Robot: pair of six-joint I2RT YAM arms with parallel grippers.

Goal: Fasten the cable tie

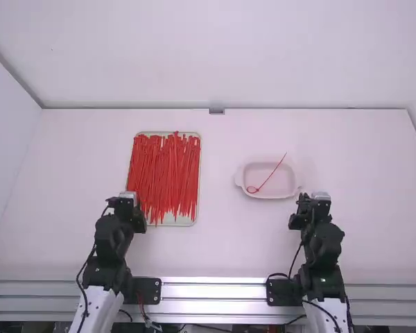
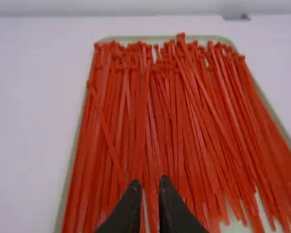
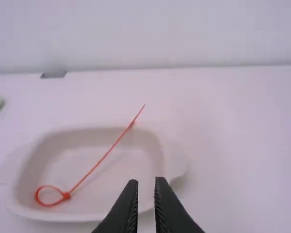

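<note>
**Left claw.** The left claw (image 2: 148,188) has its fingers (image 2: 134,194) drawn together, with only a thin slit between the tips and nothing clamped. It sits over the near end of the tray (image 2: 155,39), directly above the bundle of loose ties (image 2: 184,126). In the high view the left claw (image 1: 128,202) is at the tray's near left corner.

**Right claw.** The right claw (image 3: 144,185) is likewise together and holds nothing. It sits just short of the near rim of the dish (image 3: 19,165), toward the dish's right end. In the high view the right claw (image 1: 312,202) is close to the dish (image 1: 291,182) but apart from it.

**Work items.**
- The cable tie (image 3: 99,162) lies inside the dish. It is red and already fastened into a small loop at one end.
- Its straight tail runs diagonally across the dish and projects over the far rim.
- In the high view the cable tie (image 1: 267,177) has its loop at the near left of the dish.
- The loose ties (image 1: 165,177) are red, lie roughly parallel, and cover the tray (image 1: 198,182).

**Layout.** Tray and dish are well apart on the white tabletop (image 1: 76,173), the tray to the left and the dish to the right.
</note>
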